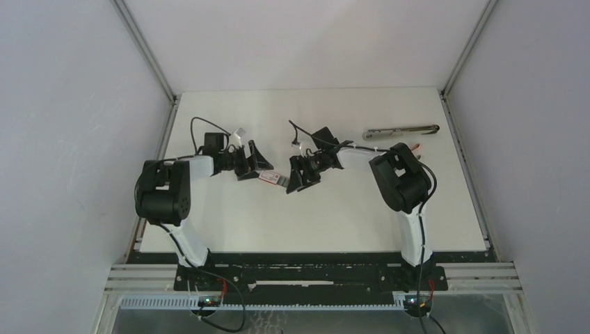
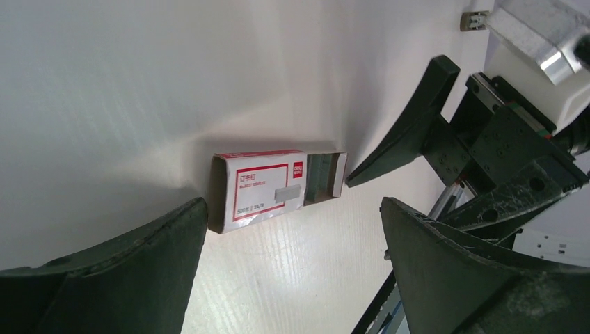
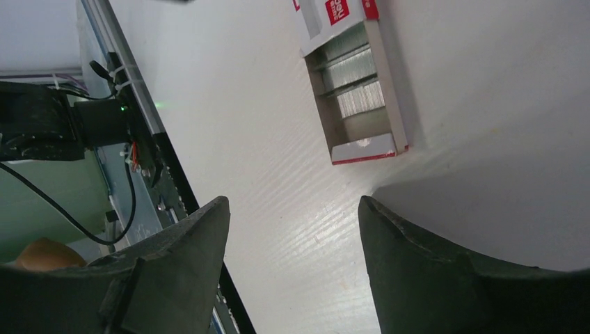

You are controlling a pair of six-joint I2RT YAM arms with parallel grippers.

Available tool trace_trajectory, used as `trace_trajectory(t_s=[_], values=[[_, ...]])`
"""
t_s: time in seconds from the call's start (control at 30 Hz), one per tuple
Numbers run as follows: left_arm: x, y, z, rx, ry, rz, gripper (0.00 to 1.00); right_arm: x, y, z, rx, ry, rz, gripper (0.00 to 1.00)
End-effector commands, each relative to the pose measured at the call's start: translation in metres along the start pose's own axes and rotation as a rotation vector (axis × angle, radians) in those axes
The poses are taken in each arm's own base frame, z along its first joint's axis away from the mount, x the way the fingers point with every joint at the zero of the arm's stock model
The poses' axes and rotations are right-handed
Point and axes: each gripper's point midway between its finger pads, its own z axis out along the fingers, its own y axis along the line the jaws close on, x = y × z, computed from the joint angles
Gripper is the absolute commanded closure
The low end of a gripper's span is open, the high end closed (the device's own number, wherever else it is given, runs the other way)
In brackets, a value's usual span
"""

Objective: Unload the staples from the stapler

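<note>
The stapler (image 1: 401, 131), long and grey metal, lies at the back right of the table, far from both grippers. A small red-and-white box (image 1: 271, 177) lies between the grippers, its inner tray (image 3: 362, 104) slid partly out. Grey staples (image 3: 353, 80) sit in rows in that tray, also seen as staples (image 2: 319, 177) from the left wrist. My left gripper (image 1: 259, 163) (image 2: 293, 207) is open at the left end of the box, holding nothing. My right gripper (image 1: 293, 174) (image 3: 292, 202) is open just right of the box, with only bare table between its fingers.
A small white part is mounted on the left gripper. A small red-and-white thing (image 1: 416, 147) shows beside the right arm's elbow, below the stapler. Grey walls enclose the white table (image 1: 334, 223) on three sides.
</note>
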Motion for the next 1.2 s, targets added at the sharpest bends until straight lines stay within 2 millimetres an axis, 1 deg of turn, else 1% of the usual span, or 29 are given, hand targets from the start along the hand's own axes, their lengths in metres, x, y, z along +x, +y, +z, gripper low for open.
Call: trace_trajectory(t_s=[0.0, 0.2, 0.67, 0.8, 1.17], values=[[0.005, -0.007, 0.008, 0.036, 0.032, 0.042, 0.0, -0.022, 0.004, 0.005, -0.03, -0.043, 0.01, 0.32], [0.013, -0.009, 0.014, 0.046, 0.062, 0.044, 0.0, -0.033, 0.0, 0.011, -0.022, -0.055, 0.004, 0.32], [0.017, -0.007, 0.019, 0.046, 0.08, 0.036, 0.0, -0.049, -0.01, 0.018, -0.004, -0.066, -0.027, 0.32], [0.02, -0.008, 0.021, 0.047, 0.088, 0.034, 0.0, -0.053, -0.009, 0.022, -0.009, -0.071, -0.039, 0.32], [0.024, -0.009, 0.024, 0.053, 0.102, 0.03, 0.0, -0.055, -0.003, 0.03, -0.042, -0.07, -0.048, 0.32]])
